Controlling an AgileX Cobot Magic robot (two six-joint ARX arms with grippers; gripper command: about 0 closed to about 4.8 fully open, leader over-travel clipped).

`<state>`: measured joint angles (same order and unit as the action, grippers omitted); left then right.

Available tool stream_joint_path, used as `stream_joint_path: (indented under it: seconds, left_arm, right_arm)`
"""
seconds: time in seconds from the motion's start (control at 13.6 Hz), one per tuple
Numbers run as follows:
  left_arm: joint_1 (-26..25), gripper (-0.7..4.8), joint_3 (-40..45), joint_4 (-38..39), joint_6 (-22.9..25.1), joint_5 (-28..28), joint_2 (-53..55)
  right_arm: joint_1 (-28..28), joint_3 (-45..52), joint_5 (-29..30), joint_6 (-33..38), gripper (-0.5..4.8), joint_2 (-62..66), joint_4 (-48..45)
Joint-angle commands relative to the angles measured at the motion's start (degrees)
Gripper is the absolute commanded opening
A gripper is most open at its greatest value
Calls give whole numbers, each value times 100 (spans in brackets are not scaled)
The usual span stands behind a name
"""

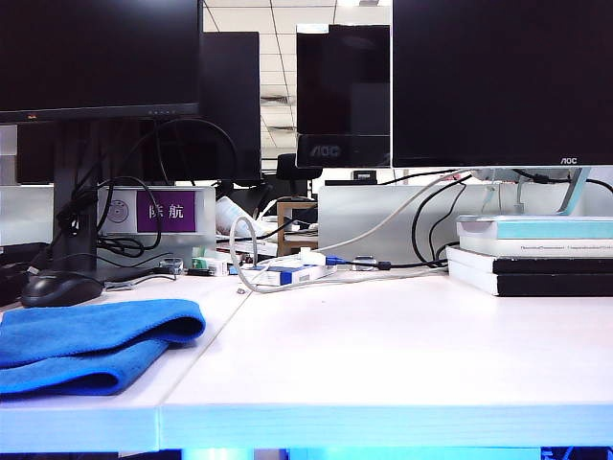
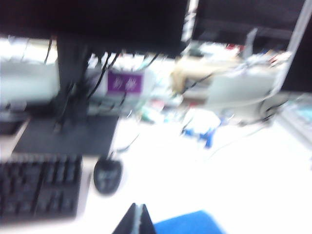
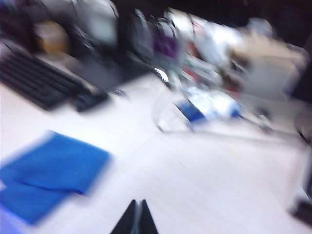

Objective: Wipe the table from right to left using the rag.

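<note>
Both arms are raised above the table (image 1: 402,355) and show only in the blurred wrist views. The rag (image 1: 91,343), bright blue and folded, lies on the table's left panel near the front edge. The left gripper (image 2: 140,219) and right gripper (image 3: 137,217) are both clenched, holding nothing.

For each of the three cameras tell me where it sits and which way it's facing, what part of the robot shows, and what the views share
Exterior view: low at the table's front edge, facing the monitors; rag at left; no arm shows.
Left wrist view: above the table, facing the keyboard and mouse; shut left gripper tips show.
Right wrist view: higher, blurred, angled across the table; shut right gripper tips show.
Shared: all three see the rag and the mouse.
</note>
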<state>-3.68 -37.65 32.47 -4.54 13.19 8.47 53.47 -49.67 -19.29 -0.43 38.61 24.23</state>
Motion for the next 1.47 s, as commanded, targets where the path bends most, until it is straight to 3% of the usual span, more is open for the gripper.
stream_joint_path:
  seconds: [0.07,0.29,0.51,0.88,0.96,1.03,1.1,1.18,1.4,1.47]
  left_arm:
    - [2,-5,844,-807,-20,22,13]
    - [4,-5,1451,-1261,-22,223,11]
    - [7,-5,2256,-2083,-120,179,11]
    - [7,-5,2830,-2312,-422,-649,9]
    - [13,-5,2894,-2341,-125,-693,-7]
    - [50,-5,3449,-2507,-39,-647,-850]
    - [188,-5,3576,-2540,-37,-647,-841]
    - [732,-5,3716,-2339,28,-1222,-841]
    - [782,-5,3718,-2177,839,-1255,-839]
    - [782,-3,3718,-2184,859,-1338,-841]
  right_arm:
    - [7,1167,-699,564,-5,-629,-437]
    - [2,1825,-1010,627,-5,-835,-343]
    - [13,2107,-730,688,-5,-855,-125]
    - [4,2105,-772,769,-5,-861,-173]
    - [7,2105,-769,767,-5,-861,-173]
    - [7,2105,-769,769,-5,-861,-173]
    - [7,2105,-769,769,-5,-861,-170]
    - [7,2105,-767,769,-5,-861,-175]
    - [7,2105,-767,769,-5,-861,-175]
    - [7,2105,-767,769,-5,-861,-173]
